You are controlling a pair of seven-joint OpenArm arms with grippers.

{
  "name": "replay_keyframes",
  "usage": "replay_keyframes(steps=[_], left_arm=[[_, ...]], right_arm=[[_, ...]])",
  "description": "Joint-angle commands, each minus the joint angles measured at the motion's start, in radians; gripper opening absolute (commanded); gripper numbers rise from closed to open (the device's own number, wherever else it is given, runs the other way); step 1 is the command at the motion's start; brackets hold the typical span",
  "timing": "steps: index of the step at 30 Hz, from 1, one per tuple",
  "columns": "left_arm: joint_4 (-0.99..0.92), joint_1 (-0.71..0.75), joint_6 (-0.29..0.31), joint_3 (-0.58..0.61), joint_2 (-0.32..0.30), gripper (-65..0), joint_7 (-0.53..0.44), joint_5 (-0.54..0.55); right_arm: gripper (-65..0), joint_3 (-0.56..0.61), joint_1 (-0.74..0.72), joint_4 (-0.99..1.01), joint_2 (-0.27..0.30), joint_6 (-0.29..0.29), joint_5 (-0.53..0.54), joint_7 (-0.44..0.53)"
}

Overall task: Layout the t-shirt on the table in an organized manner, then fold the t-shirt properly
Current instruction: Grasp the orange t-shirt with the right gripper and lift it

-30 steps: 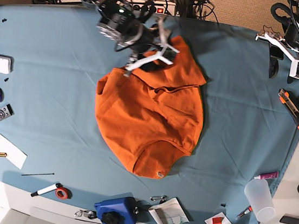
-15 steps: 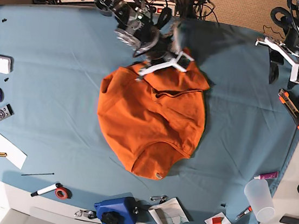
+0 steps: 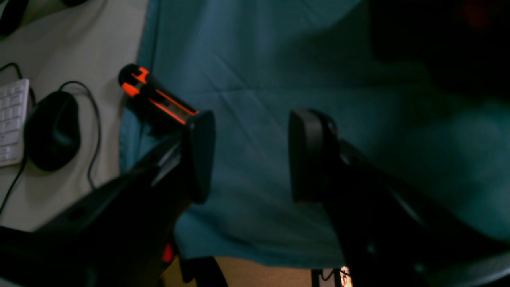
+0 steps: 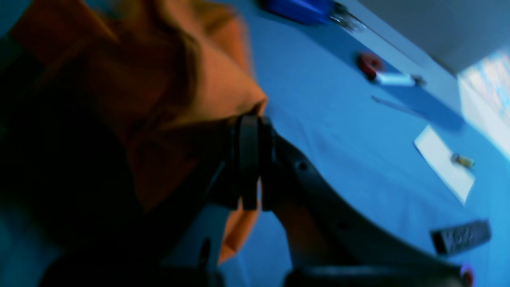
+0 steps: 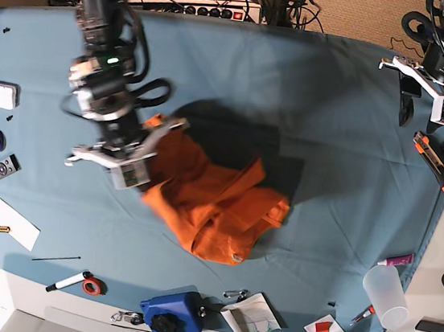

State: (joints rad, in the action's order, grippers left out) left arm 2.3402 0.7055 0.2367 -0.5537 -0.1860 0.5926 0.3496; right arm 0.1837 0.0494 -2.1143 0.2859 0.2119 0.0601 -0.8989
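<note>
Right pincer (image 4: 251, 159), jaws clamped on an edge of the t-shirt (image 5: 217, 202), lifts it at the counter's (image 5: 334, 107) left-centre; the bunched garment trails toward the centre. Left pincer (image 3: 249, 155), jaws apart and empty, hovers well apart at the far corner.

Surroundings of the work surface. Beyond the far edge, a brown carpeted floor (image 5: 363, 9) with a power strip (image 5: 217, 11) and tangled black cables (image 5: 305, 14). To the side, a pale desk surface (image 3: 79, 52) carries a black computer mouse (image 3: 51, 129) with its cable and the corner of a white keyboard (image 3: 12, 119). In the right wrist view a grey wall or panel (image 4: 430, 24) rises past the near edge. Lighting is even from above, casting soft dark shadows
</note>
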Motion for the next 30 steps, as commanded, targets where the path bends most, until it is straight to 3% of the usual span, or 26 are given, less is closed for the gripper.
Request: replay_keyframes(steps=[1,5,8,14,20,24,29,30], left_arm=[[0.016,0.006,-0.003,-0.005,-0.008,-34.7,-0.025,0.004],[0.016,0.006,-0.003,-0.005,-0.008,-34.7,-0.026,0.004],[0.016,0.006,-0.003,-0.005,-0.008,-34.7,-0.025,0.004],[0.016,0.006,-0.003,-0.005,-0.008,-34.7,-0.025,0.003],[0.016,0.006,-0.004,-0.005,-0.008,-34.7,-0.025,0.003],[0.016,0.006,-0.004,-0.005,-0.008,-34.7,-0.025,0.003],[0.016,0.006,-0.004,-0.005,-0.008,-34.7,-0.025,0.003],[0.016,0.006,-0.004,-0.005,-0.008,-34.7,-0.025,0.003]], right_arm=[[-65.0,-0.04,-0.01,-0.019,0.006,0.042,0.044,0.011],[-65.0,-0.095,0.004,-0.019,0.009,0.254,0.256,-0.003],[-65.0,-0.048,0.003,-0.019,0.008,0.336,0.335,0.011],[-65.0,0.227,-0.006,-0.018,0.008,0.398,0.299,0.043],[-65.0,0.554,-0.014,-0.018,0.008,0.397,0.039,0.036],[-65.0,0.636,-0.013,-0.018,0.008,0.397,-0.049,-0.001],[-65.0,0.641,-0.013,-0.018,0.008,0.398,-0.053,-0.023],[-61.3,0.641,-0.012,-0.018,0.008,0.402,-0.053,-0.026]])
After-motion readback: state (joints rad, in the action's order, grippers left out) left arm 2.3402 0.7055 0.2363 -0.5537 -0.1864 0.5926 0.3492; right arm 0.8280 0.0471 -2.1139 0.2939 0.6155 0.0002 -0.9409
